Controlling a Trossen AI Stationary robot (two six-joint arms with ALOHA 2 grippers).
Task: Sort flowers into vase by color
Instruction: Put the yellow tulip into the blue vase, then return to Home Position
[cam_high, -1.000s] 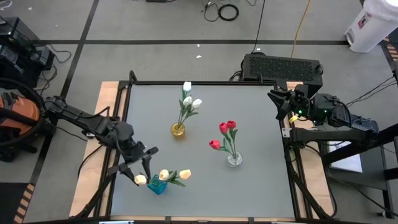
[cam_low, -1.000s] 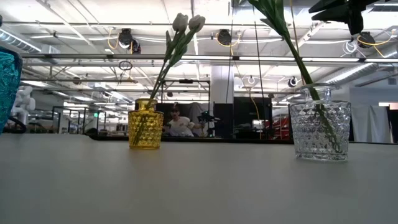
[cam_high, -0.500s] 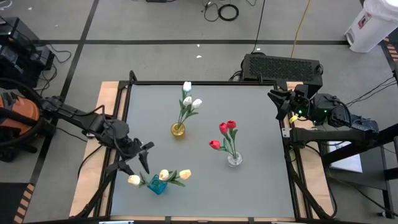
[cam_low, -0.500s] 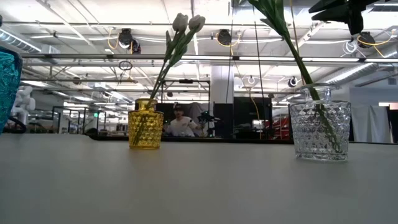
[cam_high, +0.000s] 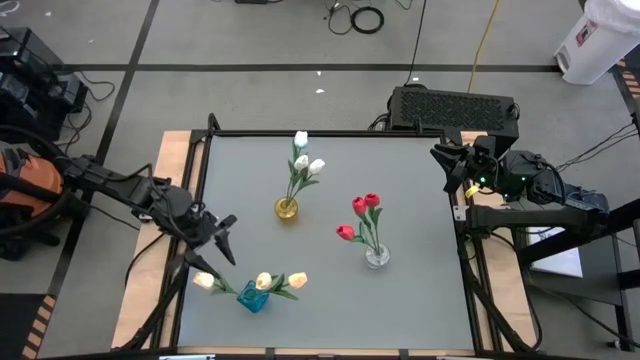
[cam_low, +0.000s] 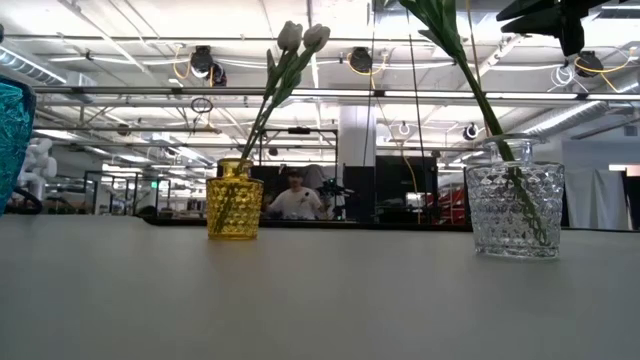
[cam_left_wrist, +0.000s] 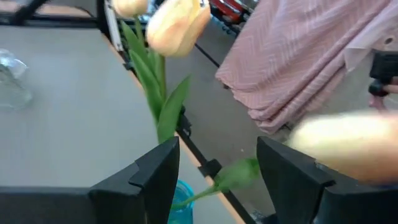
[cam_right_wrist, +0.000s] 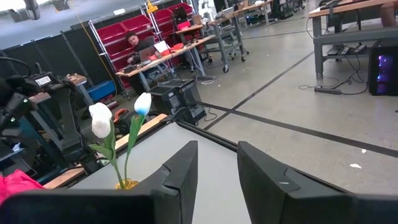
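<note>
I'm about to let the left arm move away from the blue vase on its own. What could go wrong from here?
1. The open left gripper sits close above the yellow tulips; the leaning outer bloom could snag on a finger as it moves.
2. A snag might tip the small blue vase, which stands near the table's front edge.
3. The right gripper waits at the far right corner, unlikely to interfere.

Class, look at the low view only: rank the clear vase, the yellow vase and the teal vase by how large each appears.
1. Clear vase: looks largest.
2. Yellow vase: looks smaller, though it stands farther from the camera, so true size is unsure.
Teal vase: cut off at the picture's edge and very near the camera; cannot be ranked.
</note>
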